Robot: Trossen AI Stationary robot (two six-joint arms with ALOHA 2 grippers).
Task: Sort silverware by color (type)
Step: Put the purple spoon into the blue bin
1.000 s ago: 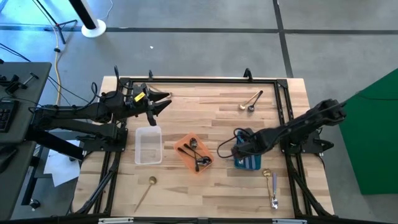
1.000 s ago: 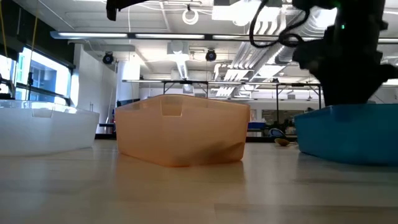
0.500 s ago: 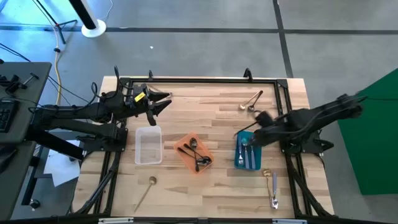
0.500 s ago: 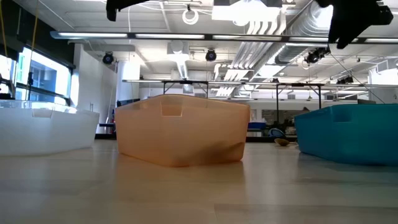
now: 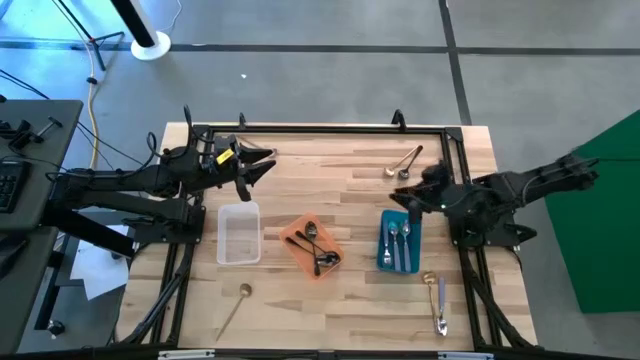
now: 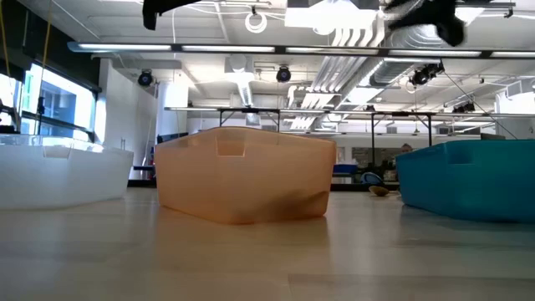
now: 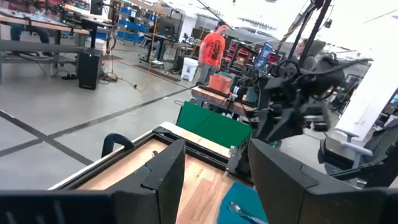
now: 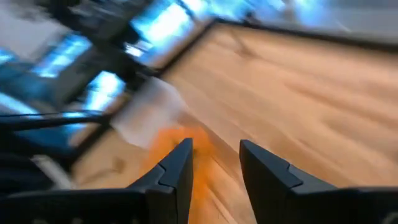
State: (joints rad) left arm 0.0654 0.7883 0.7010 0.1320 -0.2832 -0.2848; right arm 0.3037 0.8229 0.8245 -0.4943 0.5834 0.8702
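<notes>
My right gripper [image 5: 415, 192] hangs open and empty above the table, just beyond the far end of the blue tray [image 5: 383, 252]; its fingers [image 8: 180, 163] hold nothing. Silver spoons [image 5: 398, 240] lie in the blue tray and black spoons [image 5: 318, 250] in the orange tray [image 5: 296, 233]. The clear tray [image 5: 239, 233] holds nothing. My left gripper [image 5: 268, 163] waits open at the far left, above the table. Loose spoons lie flat on the table: a pair [image 5: 404, 164] at the far right, a gold one [image 5: 233, 306] at the near left, and a gold and a silver one [image 5: 436, 303] at the near right.
A black metal frame [image 5: 320, 128] runs along the table's far edge and down both sides. The low view shows the clear tray [image 6: 58, 174], the orange tray [image 6: 242, 184] and the blue tray [image 6: 468, 180] standing in a row. Bare wood lies between the trays and the far edge.
My right gripper has risen out of the blue tray and drawn back toward the table's far right, out of the low view's middle. Silver spoons that it covered now show lying in the blue tray.
</notes>
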